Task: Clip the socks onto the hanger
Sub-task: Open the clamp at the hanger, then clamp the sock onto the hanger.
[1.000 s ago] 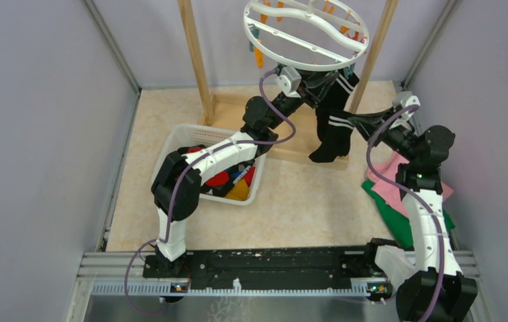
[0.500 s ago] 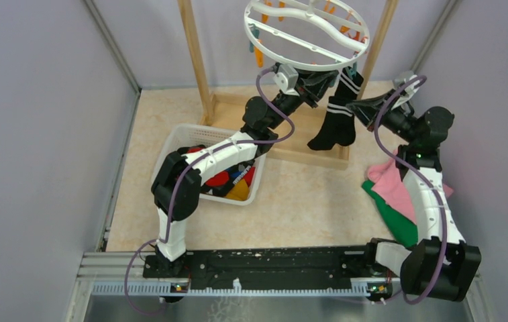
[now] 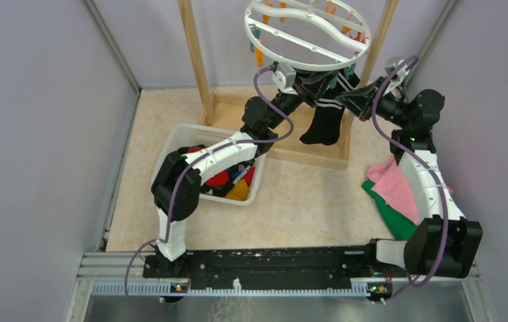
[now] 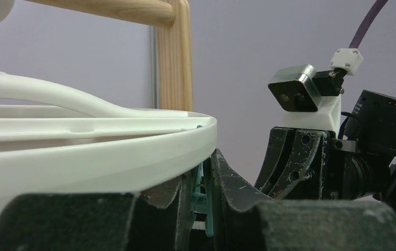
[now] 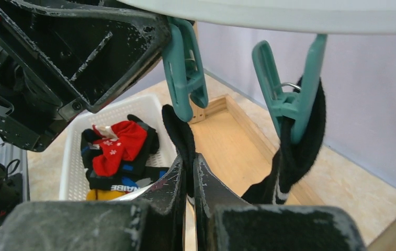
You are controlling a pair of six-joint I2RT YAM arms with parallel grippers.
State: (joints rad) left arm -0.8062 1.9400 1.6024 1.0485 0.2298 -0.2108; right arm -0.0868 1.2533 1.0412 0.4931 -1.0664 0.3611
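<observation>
The right pincer (image 5: 189, 175) is clenched on the cuff of the black sock (image 5: 179, 130), just beneath a teal peg (image 5: 185, 78) on the hanger (image 5: 290, 15). The left pincer (image 4: 202, 180) squeezes that peg.

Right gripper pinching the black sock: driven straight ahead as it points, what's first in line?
Probably the empty teal plastic clothes peg under the white round plastic hanger, just past the black sock in the right gripper; depth unclear.
</observation>
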